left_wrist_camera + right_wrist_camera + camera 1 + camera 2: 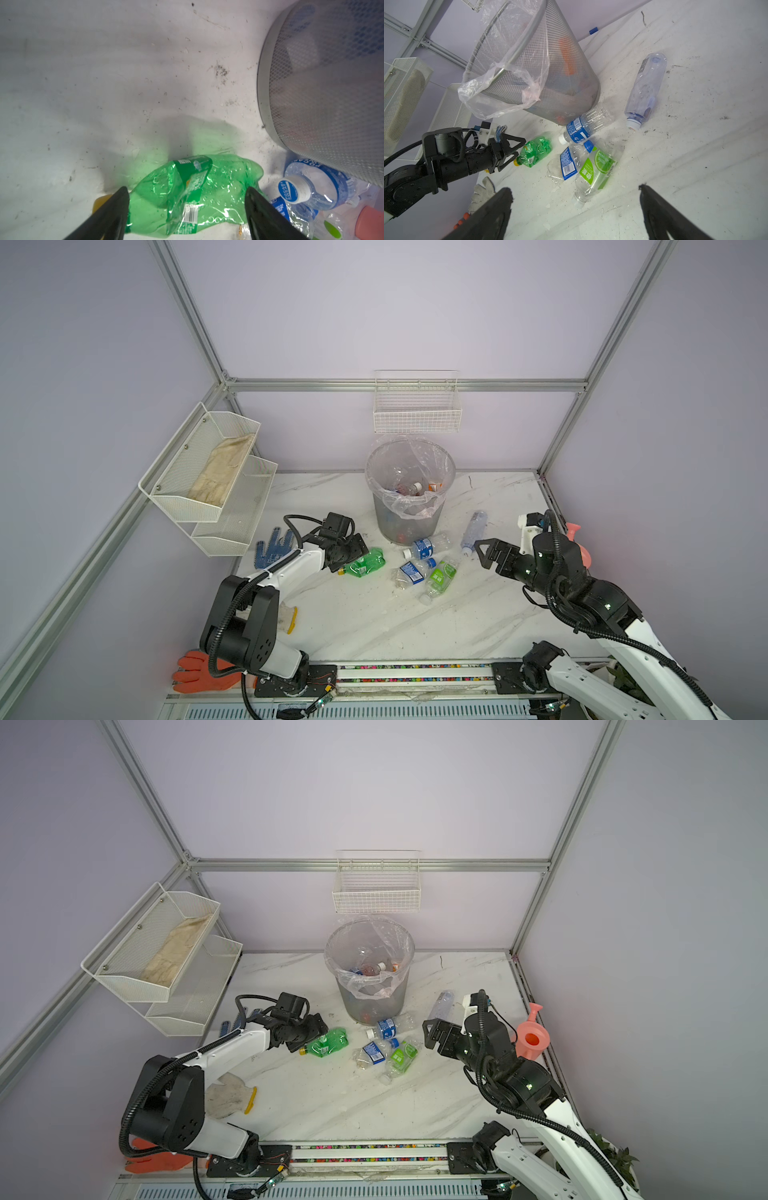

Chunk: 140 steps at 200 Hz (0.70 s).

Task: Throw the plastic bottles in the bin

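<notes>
A crushed green bottle [368, 564] [187, 197] lies on the marble table, left of the bin [407, 522] [550, 72]. My left gripper [347, 558] [186, 188] is open, low over it, one finger on each side of its body. Two blue-labelled bottles [424, 547] [411, 572], a green-labelled clear bottle [440, 576] [593, 174] and a long clear bottle [473, 531] [645, 87] lie in front of the bin. More bottles sit inside the bin. My right gripper [484, 553] [574, 188] hovers open and empty to the right of the pile.
A pink watering can [532, 1038] stands behind the right arm by the right wall. Gloves lie at the left: a blue-dotted glove [272, 549], a white glove [230, 1096] and an orange glove [203, 672]. White mesh shelves [208, 472] and a wire basket [415, 410] hang on the walls.
</notes>
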Motion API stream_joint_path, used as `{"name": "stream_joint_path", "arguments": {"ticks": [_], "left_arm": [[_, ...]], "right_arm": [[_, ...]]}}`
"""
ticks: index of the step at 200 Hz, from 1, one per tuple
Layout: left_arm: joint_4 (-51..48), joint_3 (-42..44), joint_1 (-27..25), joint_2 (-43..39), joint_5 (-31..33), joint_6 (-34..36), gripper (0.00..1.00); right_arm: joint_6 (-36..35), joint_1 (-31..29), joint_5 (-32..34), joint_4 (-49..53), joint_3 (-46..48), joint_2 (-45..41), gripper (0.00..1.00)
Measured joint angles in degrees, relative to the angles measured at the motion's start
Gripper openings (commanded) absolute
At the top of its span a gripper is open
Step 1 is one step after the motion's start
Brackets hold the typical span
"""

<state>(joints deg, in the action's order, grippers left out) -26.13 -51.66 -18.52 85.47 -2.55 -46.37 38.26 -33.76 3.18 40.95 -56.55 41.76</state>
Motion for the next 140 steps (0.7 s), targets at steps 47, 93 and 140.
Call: {"name": "stream_joint_path", "arguments": {"ticks": [47, 93, 140], "left_arm": [[-3.2, 0.0, -1.0, -2.2, 1.4, 2.7, 0.89], [-4.3, 2.4, -6.4, -5.1, 1.2, 1.9, 0.89], [-5.1, 5.6, -10.4, -10.4, -0.2, -0.6, 0.91]], "right_arm": [[0.1, 0.0, 0.0, 0.8, 0.0, -1.0, 0.97], [0.4, 0.0, 0.0, 1.1, 0.0, -1.7, 0.97], [0.6, 0.0, -0.1, 1.3, 0.0, -1.8, 0.97]]}}
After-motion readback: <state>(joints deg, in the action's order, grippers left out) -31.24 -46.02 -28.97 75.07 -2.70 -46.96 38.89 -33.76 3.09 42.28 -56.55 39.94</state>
